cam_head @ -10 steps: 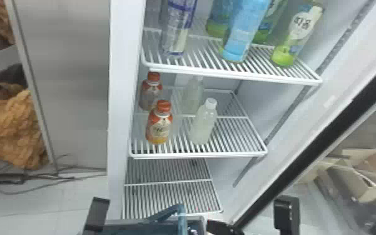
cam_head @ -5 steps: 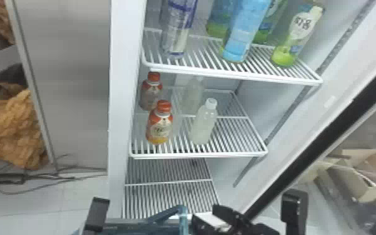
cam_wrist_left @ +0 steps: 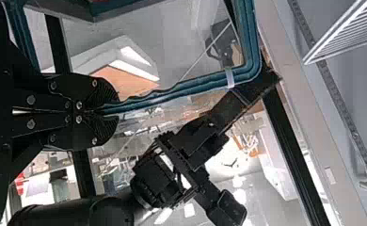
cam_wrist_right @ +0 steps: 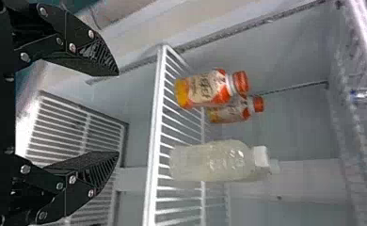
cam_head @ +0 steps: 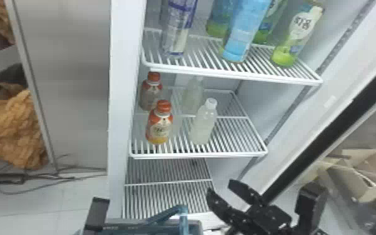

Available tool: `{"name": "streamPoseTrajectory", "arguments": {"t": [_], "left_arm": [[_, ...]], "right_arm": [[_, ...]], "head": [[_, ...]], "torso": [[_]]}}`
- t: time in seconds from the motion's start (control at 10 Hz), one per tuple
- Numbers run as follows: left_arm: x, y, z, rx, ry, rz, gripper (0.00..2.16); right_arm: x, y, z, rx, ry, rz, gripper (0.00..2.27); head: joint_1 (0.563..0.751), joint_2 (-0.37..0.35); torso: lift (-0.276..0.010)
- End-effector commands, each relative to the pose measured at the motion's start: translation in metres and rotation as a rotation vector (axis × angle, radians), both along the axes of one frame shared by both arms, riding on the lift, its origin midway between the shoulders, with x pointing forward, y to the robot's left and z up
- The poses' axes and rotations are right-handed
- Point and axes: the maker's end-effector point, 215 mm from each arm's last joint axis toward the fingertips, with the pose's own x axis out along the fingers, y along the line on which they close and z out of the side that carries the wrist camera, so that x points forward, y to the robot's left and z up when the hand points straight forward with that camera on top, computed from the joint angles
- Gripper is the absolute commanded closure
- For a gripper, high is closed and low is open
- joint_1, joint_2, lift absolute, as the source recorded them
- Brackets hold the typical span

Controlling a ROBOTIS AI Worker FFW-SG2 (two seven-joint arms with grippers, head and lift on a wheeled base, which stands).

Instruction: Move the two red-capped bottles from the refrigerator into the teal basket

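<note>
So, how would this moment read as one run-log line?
left gripper: shut on basket | right gripper: open, empty | front red-capped bottle, rear red-capped bottle: upright on shelf

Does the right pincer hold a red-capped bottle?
No, the right pincer is open, and the front red-capped bottle and the rear one stand on the wire shelf.

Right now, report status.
Left end effector shut on teal basket. Right end effector open, empty. Both red-capped bottles on shelf; white-capped bottle beside front one.
</note>
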Motion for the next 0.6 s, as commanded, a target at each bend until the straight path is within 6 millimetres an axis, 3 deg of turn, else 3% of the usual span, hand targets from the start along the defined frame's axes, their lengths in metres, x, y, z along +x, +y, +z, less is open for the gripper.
{"name": "streamPoseTrajectory", "arguments": {"t": [0.0,0.2,0.5], "left_arm": [[0.001,-0.001,0.002,-0.008,0.0,0.003,1.13],[0.002,-0.002,0.002,-0.011,0.002,0.01,1.13],[0.003,-0.003,0.004,-0.019,0.003,0.015,1.13]], "right_arm": [[0.019,-0.024,0.012,-0.021,-0.121,-0.054,0.48],[0.039,-0.047,0.034,-0.039,-0.269,-0.109,0.48],[0.052,-0.072,0.059,-0.065,-0.428,-0.205,0.48]], "head": [[0.695,-0.35],[0.695,-0.35],[0.695,-0.35]], "torso": [[-0.228],[-0.228],[-0.228]]}}
